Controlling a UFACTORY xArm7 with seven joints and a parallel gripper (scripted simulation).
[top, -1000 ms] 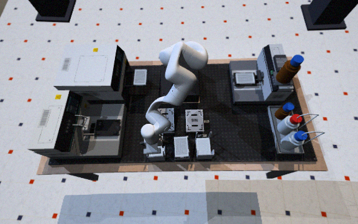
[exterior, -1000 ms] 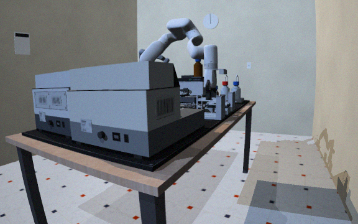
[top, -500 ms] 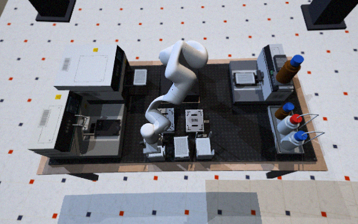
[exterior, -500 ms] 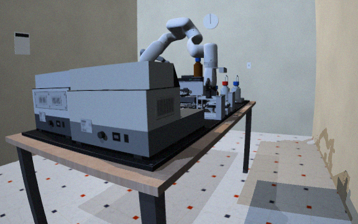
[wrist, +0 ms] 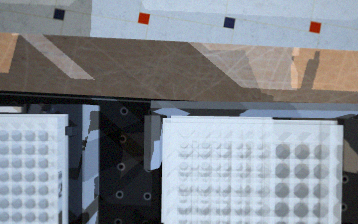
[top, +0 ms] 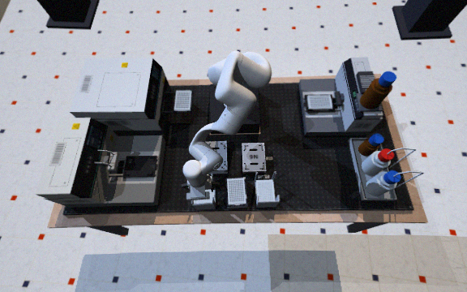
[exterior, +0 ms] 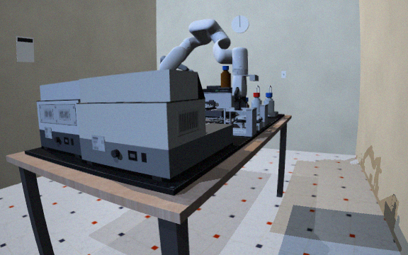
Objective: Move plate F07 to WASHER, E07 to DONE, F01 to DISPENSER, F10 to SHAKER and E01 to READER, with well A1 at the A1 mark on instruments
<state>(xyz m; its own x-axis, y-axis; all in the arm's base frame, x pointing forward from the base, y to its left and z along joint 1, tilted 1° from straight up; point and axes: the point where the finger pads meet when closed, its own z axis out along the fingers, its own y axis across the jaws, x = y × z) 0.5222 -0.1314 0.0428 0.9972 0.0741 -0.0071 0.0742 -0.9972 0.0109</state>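
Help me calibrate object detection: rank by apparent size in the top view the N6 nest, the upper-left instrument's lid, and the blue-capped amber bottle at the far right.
1. Instrument lid, clearly largest.
2. Amber bottle.
3. N6 nest.
The bottle and nest look close; the bottle stands taller, nearer the camera, so their order is unsure.

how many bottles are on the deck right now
4: a large brown blue-capped bottle by the right rear instrument; in the tray in front of it, a small brown one, a red-capped white one and a blue-capped white one.
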